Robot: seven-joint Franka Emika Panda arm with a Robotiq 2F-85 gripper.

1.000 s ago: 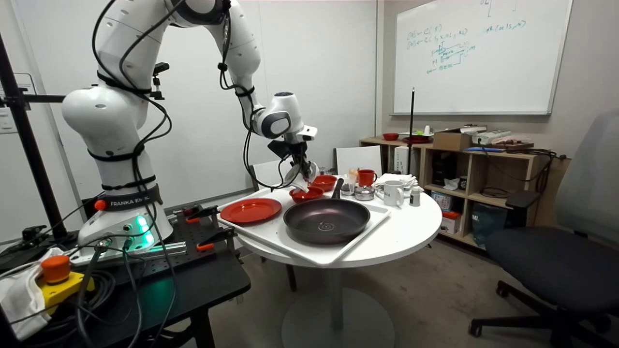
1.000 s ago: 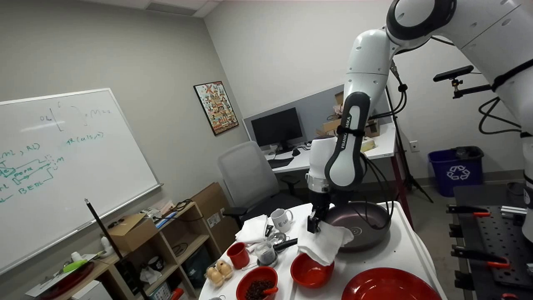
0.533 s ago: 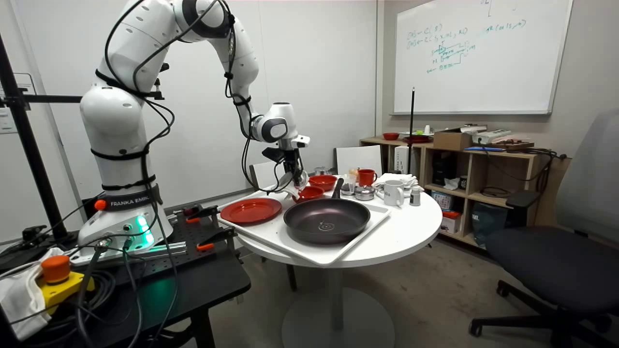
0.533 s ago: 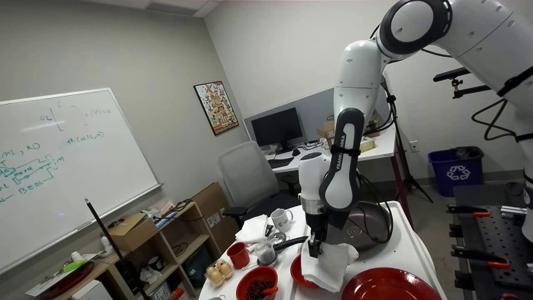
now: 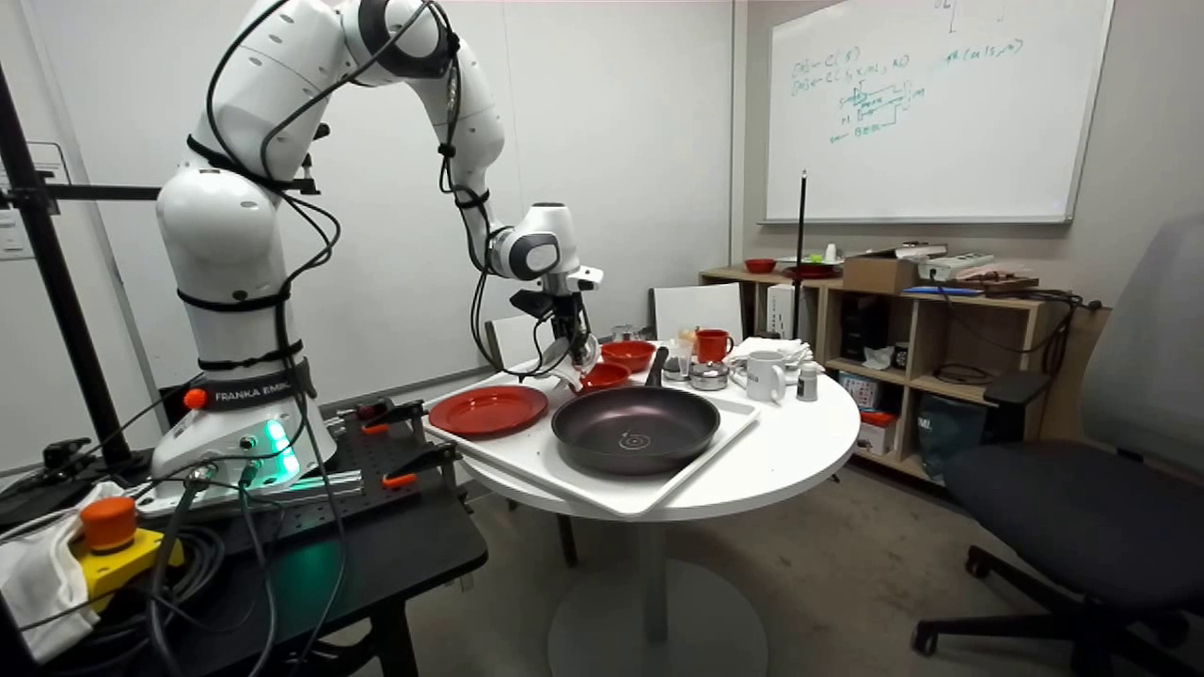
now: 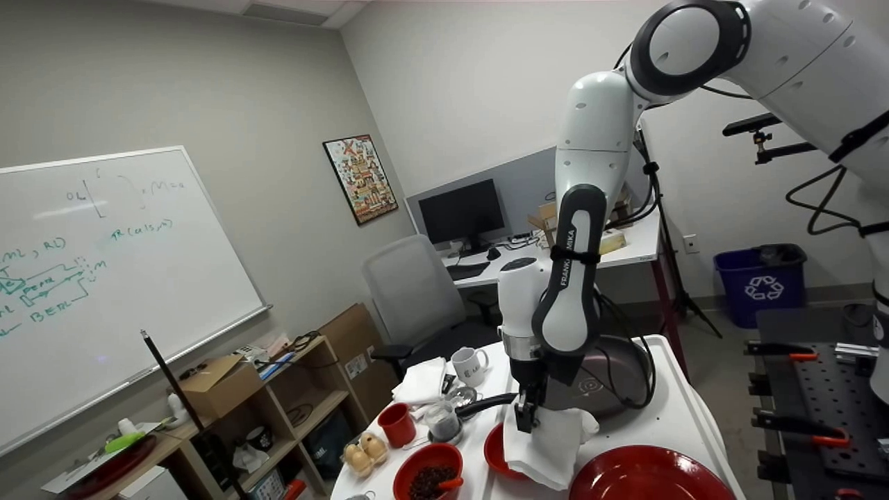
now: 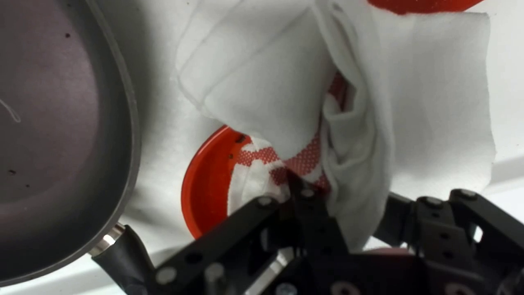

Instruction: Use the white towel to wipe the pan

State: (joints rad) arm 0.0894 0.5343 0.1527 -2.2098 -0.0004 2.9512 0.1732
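The white towel, with a red woven pattern in its folds, is pinched between the black fingers of my gripper. In an exterior view the towel hangs from the gripper down toward the tray, covering part of a small red bowl. The black pan rests on the tray beside the towel, its handle pointing toward the tableware. Dark specks dot the pan in the wrist view. Towel and pan are apart there.
A white tray carries the pan and a red plate. Beyond it stand a red bowl of dark beans, a red mug, a white mug and a pack of eggs. Cables loop from the arm near the pan.
Over the first half second my gripper came down with the towel, which shifted toward the red plate and over the small bowl. Since then it has hardly moved. The pan stayed put.
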